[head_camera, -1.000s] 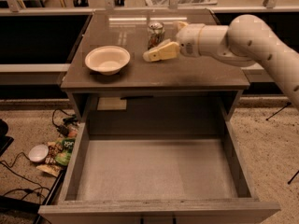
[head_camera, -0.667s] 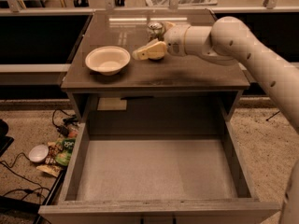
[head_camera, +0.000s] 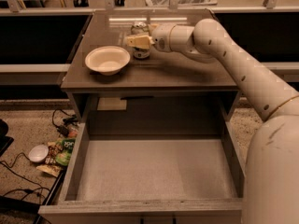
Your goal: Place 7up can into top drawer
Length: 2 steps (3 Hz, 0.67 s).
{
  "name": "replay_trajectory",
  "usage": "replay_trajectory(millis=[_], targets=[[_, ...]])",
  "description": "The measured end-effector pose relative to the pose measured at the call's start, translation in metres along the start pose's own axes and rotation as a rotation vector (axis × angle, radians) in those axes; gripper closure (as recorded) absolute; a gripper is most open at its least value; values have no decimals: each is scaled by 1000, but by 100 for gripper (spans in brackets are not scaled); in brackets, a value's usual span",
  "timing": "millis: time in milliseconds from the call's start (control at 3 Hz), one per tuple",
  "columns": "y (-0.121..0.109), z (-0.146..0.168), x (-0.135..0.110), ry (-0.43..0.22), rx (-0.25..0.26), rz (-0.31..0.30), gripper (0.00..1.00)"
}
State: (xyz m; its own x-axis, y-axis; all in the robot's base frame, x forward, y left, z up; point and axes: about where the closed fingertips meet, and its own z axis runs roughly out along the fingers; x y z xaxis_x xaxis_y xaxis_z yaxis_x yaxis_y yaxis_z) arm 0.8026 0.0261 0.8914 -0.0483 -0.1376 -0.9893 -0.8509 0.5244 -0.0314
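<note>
- Cream bowl (head_camera: pixel 107 59) on the desk (head_camera: pixel 187 71), left
- 7up can (head_camera: pixel 141 53) upright just right of it
- Claw (head_camera: pixel 134 41) directly in front of the can, overlapping it; gripping or released, cannot tell
- Top drawer (head_camera: pixel 154 171) open below

Your robot's arm (head_camera: pixel 243 73) wears a smooth cream-white shell, made of rounded tubular segments (small dark dots run along them). A thin gold-coloured ring (head_camera: pixel 286 102) circles it where the widest, faintly scuffed segment begins. The gripper (head_camera: pixel 136 41), yellower than the rest, sits at the arm's tip over the cabinet top (head_camera: pixel 187 73).
</note>
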Motion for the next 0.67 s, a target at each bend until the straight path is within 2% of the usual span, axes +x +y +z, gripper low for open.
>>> replay_trajectory(millis=[333,667], targets=[[-12,14,13,-27,10,67,63],[-10,17,14,-28,6,71,87]])
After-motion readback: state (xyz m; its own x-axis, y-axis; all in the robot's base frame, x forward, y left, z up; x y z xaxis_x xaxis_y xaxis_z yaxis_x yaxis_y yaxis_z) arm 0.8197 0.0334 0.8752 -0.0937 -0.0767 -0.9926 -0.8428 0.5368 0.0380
